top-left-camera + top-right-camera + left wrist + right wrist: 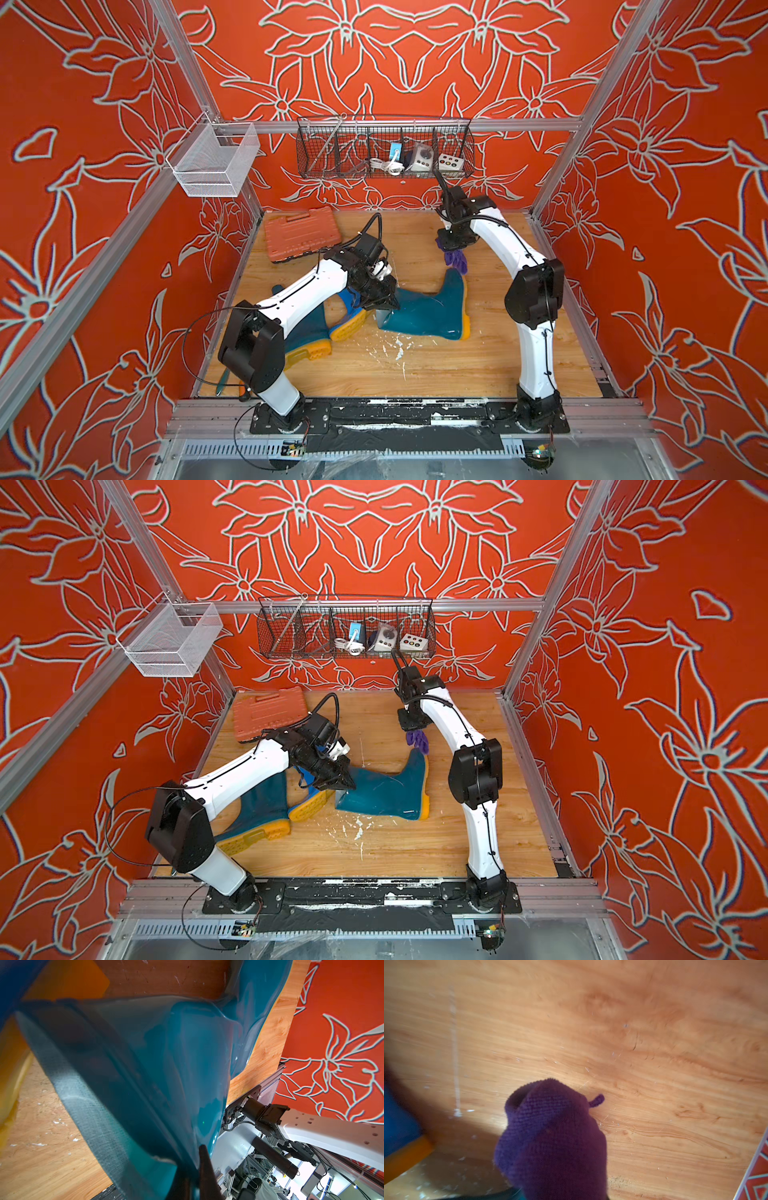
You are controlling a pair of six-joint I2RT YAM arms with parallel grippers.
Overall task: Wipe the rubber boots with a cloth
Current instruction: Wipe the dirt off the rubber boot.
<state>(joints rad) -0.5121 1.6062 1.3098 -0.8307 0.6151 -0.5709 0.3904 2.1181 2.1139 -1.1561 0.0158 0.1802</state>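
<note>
- Boots, three in all: two teal, one blue, all lying on the wooden floor (498, 353).
- First teal boot (428, 311): mid-floor, on its side, orange sole turned toward the right arm.
- Second teal boot (309, 332): under the left arm, partly hidden.
- Blue boot (347, 297): between the two teal ones, mostly hidden by the left arm.
- Cloth (456, 259), one: purple, bunched, hanging from the right gripper (453, 245) just beside the first boot's toe; cannot tell whether touching.
- Right gripper: closed on the cloth.
- Left gripper (384, 305): pinched on the shaft rim of the first teal boot.
- Case (301, 235), one: orange, flat, shut, at the far left corner of the floor.
- Baskets, two, both hung at the rail (519, 124).
- White basket (216, 160): fine mesh, at the left corner.
- Black basket (316, 166): wire, divided. Holds a thin rod (328, 141) at the left end. Holds a blue plug (394, 149), a white cable (388, 166) and a dial box (419, 160) together. Holds a button box (451, 162) at the right end.
</note>
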